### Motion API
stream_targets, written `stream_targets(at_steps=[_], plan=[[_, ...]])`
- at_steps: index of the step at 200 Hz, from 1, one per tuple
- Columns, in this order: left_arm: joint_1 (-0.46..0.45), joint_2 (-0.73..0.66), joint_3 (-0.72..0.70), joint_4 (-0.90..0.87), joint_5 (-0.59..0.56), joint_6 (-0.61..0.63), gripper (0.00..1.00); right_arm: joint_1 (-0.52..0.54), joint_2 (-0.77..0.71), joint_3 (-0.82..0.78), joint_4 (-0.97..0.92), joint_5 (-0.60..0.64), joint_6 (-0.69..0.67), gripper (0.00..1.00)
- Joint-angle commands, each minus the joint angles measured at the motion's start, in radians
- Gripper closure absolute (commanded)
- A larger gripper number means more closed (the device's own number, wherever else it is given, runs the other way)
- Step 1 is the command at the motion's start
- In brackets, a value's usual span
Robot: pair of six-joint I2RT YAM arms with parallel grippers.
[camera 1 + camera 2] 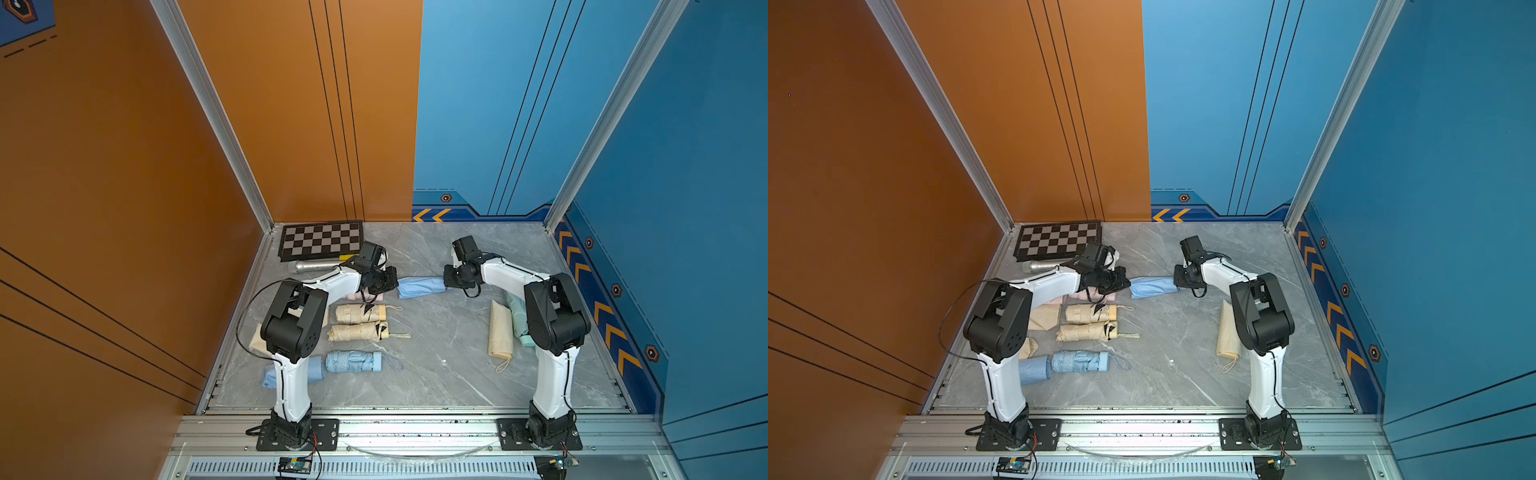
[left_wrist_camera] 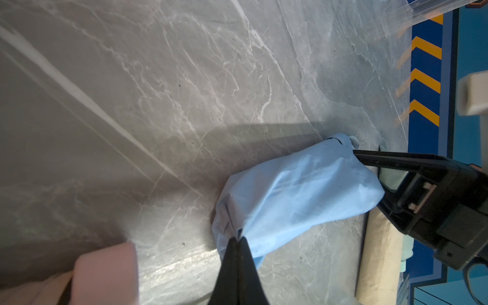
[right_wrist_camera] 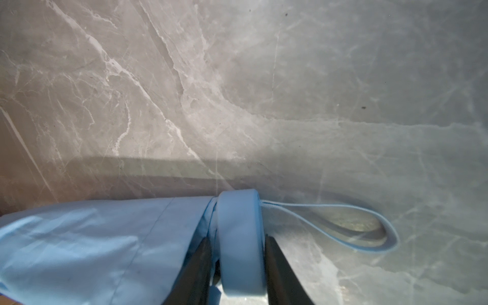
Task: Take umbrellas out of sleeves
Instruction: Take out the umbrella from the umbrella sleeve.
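Tight pinch by left gripper (image 2: 238, 239) on blue sleeve (image 2: 298, 195), right gripper (image 3: 237, 240) part open around handle (image 3: 240, 221) — bare umbrellas (image 1: 359, 313) nine o'clock, sleeved pair (image 1: 500, 328) three o'clock.

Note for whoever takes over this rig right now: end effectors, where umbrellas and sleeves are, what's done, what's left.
Left end effector: shut on the closed end of the light blue sleeve.
Right end effector: part open around the handle sticking out of it; umbrella not yet out.
Done: two cream umbrellas and a light blue umbrella lie bare near the left arm; a pink one is partly hidden.
Left: this pull, then the cream sleeved umbrella and the mint one by the right arm.
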Motion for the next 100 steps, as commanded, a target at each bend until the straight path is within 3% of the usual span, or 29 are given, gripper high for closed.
stream_targets(at_steps=[1,100], plan=[[0.004,0.015,0.023,-0.018,0.008,0.014,1.0,-0.026,0.02,-0.034,-0.046,0.049,0.002,0.65],[0.007,0.016,0.026,-0.019,0.016,0.017,1.0,-0.053,0.003,-0.052,-0.046,0.067,-0.004,0.65]])
